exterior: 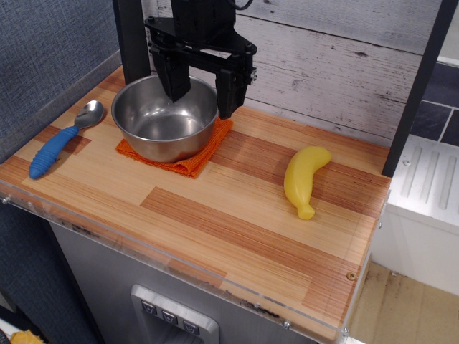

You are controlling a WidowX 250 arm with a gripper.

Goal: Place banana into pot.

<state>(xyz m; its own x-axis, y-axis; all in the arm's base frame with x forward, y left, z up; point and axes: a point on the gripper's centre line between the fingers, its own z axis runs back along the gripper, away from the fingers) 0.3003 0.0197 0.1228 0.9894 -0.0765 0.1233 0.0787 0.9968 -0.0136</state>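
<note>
The yellow banana (304,178) lies flat on the wooden counter at the right, stem end toward the front. The shiny steel pot (164,116) sits empty on an orange cloth (188,159) at the back left. My black gripper (201,94) hangs over the pot's far right rim, well to the left of the banana. Its two fingers (228,89) are spread apart and hold nothing.
A metal spoon with a blue handle (59,144) lies left of the pot. A grey plank wall (337,64) stands behind the counter. A dark post (418,86) rises at the right, with a white appliance (430,186) beyond the counter's right edge.
</note>
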